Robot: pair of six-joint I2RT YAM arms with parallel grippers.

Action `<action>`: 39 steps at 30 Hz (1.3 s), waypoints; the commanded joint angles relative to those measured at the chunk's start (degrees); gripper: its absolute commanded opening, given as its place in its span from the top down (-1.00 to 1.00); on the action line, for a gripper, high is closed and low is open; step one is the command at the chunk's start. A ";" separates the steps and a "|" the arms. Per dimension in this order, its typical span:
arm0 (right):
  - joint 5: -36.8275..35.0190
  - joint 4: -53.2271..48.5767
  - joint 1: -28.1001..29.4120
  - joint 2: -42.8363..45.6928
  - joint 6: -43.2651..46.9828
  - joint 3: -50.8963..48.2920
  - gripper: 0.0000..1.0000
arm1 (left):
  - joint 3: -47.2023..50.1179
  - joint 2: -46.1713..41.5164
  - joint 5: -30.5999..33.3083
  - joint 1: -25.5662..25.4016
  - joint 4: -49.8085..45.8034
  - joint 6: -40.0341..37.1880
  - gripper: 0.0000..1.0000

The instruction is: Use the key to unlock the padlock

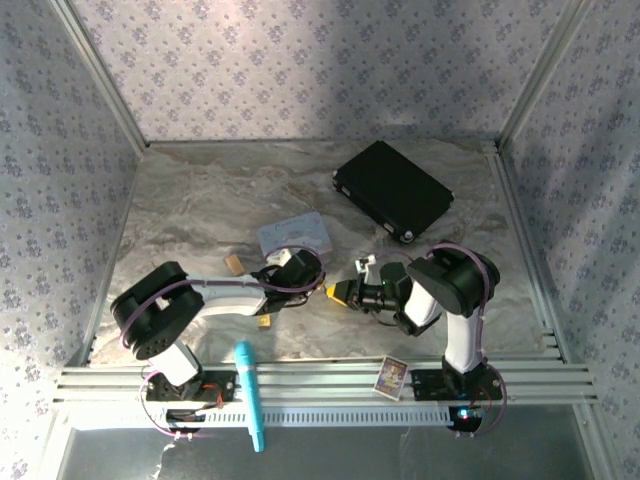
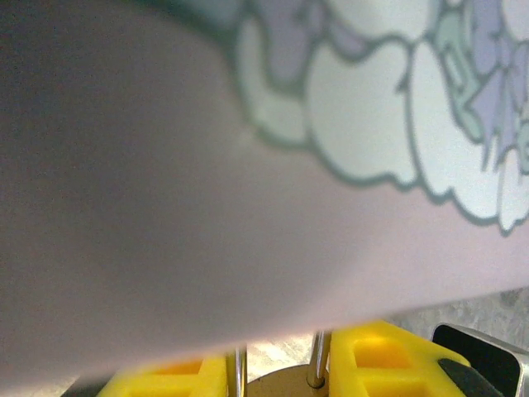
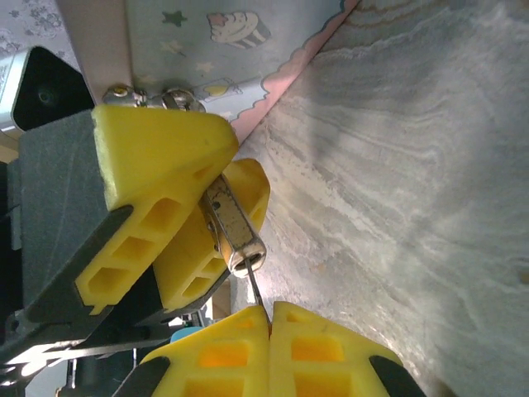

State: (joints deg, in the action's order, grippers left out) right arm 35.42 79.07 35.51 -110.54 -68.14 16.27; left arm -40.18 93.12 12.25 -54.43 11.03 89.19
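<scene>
Right wrist, lower centre: right gripper (image 3: 269, 318) is clamping fully shut on key (image 3: 255, 291) at the keyhole of padlock (image 3: 231, 223), left gripper (image 3: 231, 178) is pinching that narrowly mid-left; off-axis twisting is risking key slip or bend.

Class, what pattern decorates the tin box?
Tin box: a cupcake and stars on pale blue; clearest in the right wrist view.
</scene>
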 commanded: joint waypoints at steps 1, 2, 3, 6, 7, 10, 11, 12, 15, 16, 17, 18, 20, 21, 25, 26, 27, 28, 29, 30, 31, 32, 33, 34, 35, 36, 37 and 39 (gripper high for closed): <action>-2.09 -0.35 -1.88 -1.30 1.74 0.88 1.00 | -0.16 2.15 -7.94 -2.08 -1.10 3.64 0.72; -1.60 -0.71 -2.17 -1.31 2.03 0.72 1.00 | -0.16 2.24 -7.99 -2.08 -1.10 3.65 0.72; -0.83 -1.17 -2.52 -1.25 2.25 0.74 1.00 | -0.16 2.39 -8.10 -2.10 -1.16 3.56 0.71; 0.19 -1.99 -3.15 -1.54 2.82 0.85 1.00 | -0.50 2.84 -8.64 -2.16 -0.79 3.53 0.71; 0.58 -2.15 -3.15 -1.75 2.84 1.17 1.00 | -0.47 2.98 -8.76 -2.24 -0.37 3.59 0.72; 0.96 -2.04 -2.57 -2.56 2.66 2.21 1.00 | -0.81 3.12 -8.91 -2.26 -0.05 3.72 0.72; 0.93 -2.03 -2.55 -2.74 2.70 2.29 1.00 | -0.94 3.12 -8.91 -2.25 -0.15 3.58 0.71; 0.64 -2.11 -2.59 -2.90 2.66 2.33 1.00 | -1.08 3.03 -8.82 -2.27 -0.26 3.41 0.72; 0.46 -1.56 -4.43 -2.88 2.52 1.60 1.00 | -1.51 2.94 -9.30 -2.42 -0.90 2.87 0.72; 0.76 -1.40 -5.12 -2.71 2.38 1.66 1.00 | -1.65 3.03 -9.35 -2.58 -1.05 2.83 0.72; 0.96 -1.55 -5.43 -2.47 2.31 1.83 1.00 | -1.57 3.10 -9.44 -2.75 -0.85 2.96 0.72; 1.05 -2.23 -5.48 -2.11 2.42 2.32 1.00 | -1.48 3.24 -9.61 -2.93 -0.44 3.05 0.72; 0.97 -3.71 -4.68 -1.53 2.48 3.33 1.00 | -1.56 3.51 -9.92 -3.19 0.12 3.31 0.72; 0.89 -3.76 -4.09 -1.54 2.21 3.89 1.00 | -1.76 3.66 -9.97 -3.37 0.21 3.28 0.72; 1.35 0.43 -3.11 -3.69 -4.69 4.72 1.00 | -1.88 3.89 -9.66 -3.66 0.56 3.61 0.72; 1.32 0.77 -3.15 -4.29 -7.20 4.80 1.00 | -1.74 3.91 -9.61 -3.66 0.89 3.84 0.76; 1.24 -0.10 -3.07 -4.63 -9.31 4.87 1.00 | -1.57 3.83 -9.61 -3.66 1.09 3.84 0.76; 1.43 -1.70 -3.12 -4.84 -11.24 4.98 1.00 | -1.56 3.73 -9.53 -3.66 1.17 3.80 0.76; 1.54 -1.36 -3.16 -5.11 -12.17 4.85 1.00 | -1.56 3.58 -9.44 -3.66 1.19 3.72 0.76; 1.51 -0.34 -3.11 -5.21 -13.16 4.49 1.00 | -1.60 3.46 -9.43 -3.66 1.02 3.64 0.76; 1.52 -0.39 -3.13 -5.21 -14.41 4.27 1.00 | -1.65 3.38 -9.50 -3.66 1.13 3.71 0.76; 1.68 -0.73 -3.16 -5.17 -15.17 4.27 1.00 | -1.57 3.31 -9.53 -3.66 1.29 3.72 0.76; 1.98 -1.26 -3.29 -5.21 -15.77 4.36 1.00 | -1.56 3.25 -9.61 -3.66 1.52 3.74 0.76; 2.31 -1.90 -3.36 -5.34 -15.79 4.58 1.00 | -1.56 2.99 -9.70 -3.66 1.58 3.73 0.76; 2.43 -2.29 -3.38 -5.55 -15.46 4.94 1.00 | -1.55 2.86 -9.70 -3.62 1.56 3.74 0.76; 2.11 -2.30 -3.34 -5.69 -14.57 4.89 1.00 | -1.56 2.73 -9.62 -3.66 1.61 3.57 0.76; 1.43 -2.79 -3.22 -5.54 -12.85 4.83 1.00 | -1.56 2.53 -9.61 -3.66 1.39 3.46 0.76; -0.16 -6.91 -2.63 -3.76 -8.60 4.70 1.00 | -1.56 2.26 -9.46 -3.66 1.05 3.53 0.76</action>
State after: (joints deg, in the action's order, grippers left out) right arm 40.27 80.58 31.92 -113.23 -77.25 19.05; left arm -41.74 94.96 13.50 -55.24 12.25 90.19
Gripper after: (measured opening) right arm 0.051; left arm 0.261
